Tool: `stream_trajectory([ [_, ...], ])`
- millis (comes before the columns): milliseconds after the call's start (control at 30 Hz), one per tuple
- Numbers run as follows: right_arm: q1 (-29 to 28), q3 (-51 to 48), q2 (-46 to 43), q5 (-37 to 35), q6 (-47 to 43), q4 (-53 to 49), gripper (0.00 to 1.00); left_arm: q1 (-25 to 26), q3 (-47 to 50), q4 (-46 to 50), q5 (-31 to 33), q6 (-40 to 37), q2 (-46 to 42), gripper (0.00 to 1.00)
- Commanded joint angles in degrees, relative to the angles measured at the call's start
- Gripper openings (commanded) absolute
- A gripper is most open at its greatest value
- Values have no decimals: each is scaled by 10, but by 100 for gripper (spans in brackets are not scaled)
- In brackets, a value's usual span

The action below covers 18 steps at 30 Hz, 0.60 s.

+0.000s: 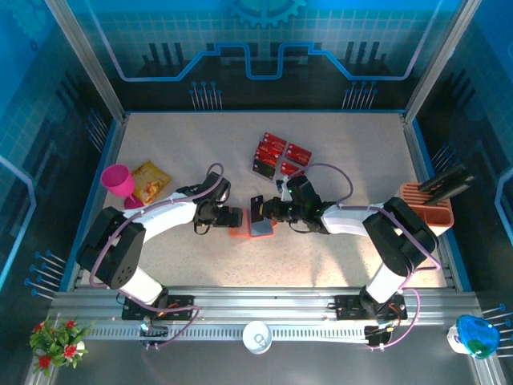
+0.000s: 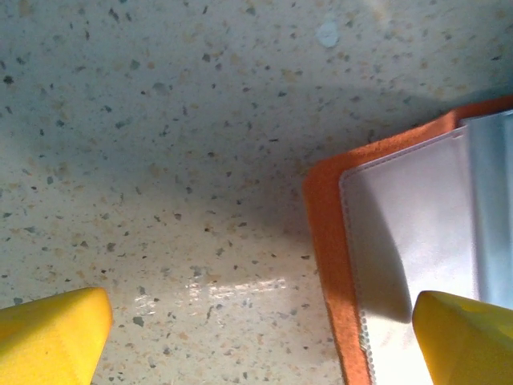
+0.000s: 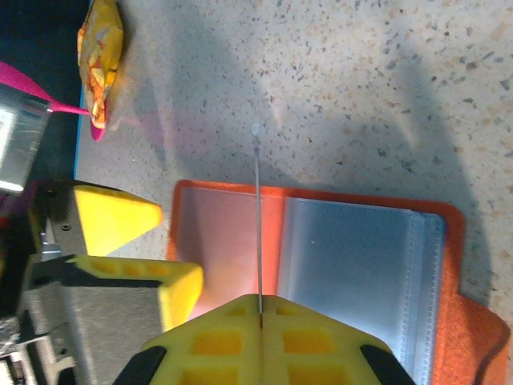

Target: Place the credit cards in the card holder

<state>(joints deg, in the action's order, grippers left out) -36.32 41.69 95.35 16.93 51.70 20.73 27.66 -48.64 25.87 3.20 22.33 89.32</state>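
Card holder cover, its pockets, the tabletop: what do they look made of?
Card holder cover: orange and matte, probably faux leather or fabric; soft rounded edge, no glare.
Pockets: translucent grey plastic film, likely vinyl; slight sheen, stitched seams.
Table: hard speckled surface, either stone-like composite or laminate; it shows a glossy reflection patch.

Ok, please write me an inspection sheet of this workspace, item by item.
Surface: speckled beige table, no spills seen.
Job's things: open orange wallet with grey pockets; glossy red cards and a dark one farther back.
Clutter: pink goblet, yellow snack bag, orange slotted rack.
Grippers: left gripper open at the wallet's edge; right gripper shut on a thin card, edge-on over the wallet.
Cables: lilac cables loop along both arms.
Surroundings: blue panel walls.
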Motion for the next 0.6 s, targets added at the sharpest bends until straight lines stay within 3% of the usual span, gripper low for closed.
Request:
stream_trajectory([
  [0, -2, -2, 15, -7, 16, 39, 0, 3, -5, 26, 25, -11, 18, 98],
  [567, -20, 9, 68, -5, 33, 90, 0, 2, -15, 29, 34, -13, 41, 97],
])
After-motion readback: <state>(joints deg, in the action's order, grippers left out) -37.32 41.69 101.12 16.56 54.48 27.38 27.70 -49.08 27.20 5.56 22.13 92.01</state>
